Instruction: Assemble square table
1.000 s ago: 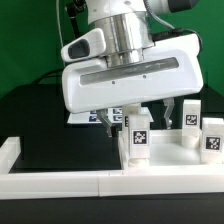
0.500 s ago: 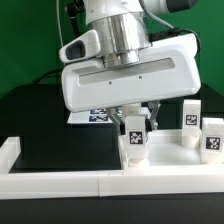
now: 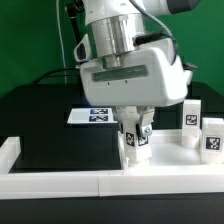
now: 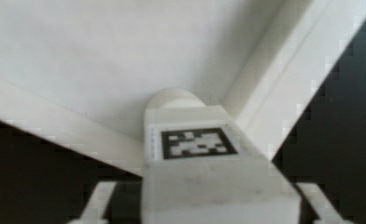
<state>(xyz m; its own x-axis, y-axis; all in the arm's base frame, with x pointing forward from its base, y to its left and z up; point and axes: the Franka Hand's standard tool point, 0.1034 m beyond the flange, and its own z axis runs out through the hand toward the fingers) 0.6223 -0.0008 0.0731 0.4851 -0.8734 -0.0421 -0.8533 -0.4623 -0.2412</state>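
Rotated since a second ago, the gripper [image 3: 135, 133] has its jaws clamped on a leg [image 4: 194, 150]: light, rigid, slick plastic, best held by its flat sides.

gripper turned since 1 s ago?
Yes. The gripper has rotated about its vertical axis: its broad face now shows narrower against the marker board, with the leg between its fingers.

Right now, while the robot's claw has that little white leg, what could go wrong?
1. The gripper holds the leg close to the tabletop's raised rim; it might bump the rim and go in crooked.
2. Two other legs stand close by on the exterior view's right; a wide swing of the arm could knock them over.
3. The gripper's body hides the leg's top in the exterior view, so a slip could be missed.
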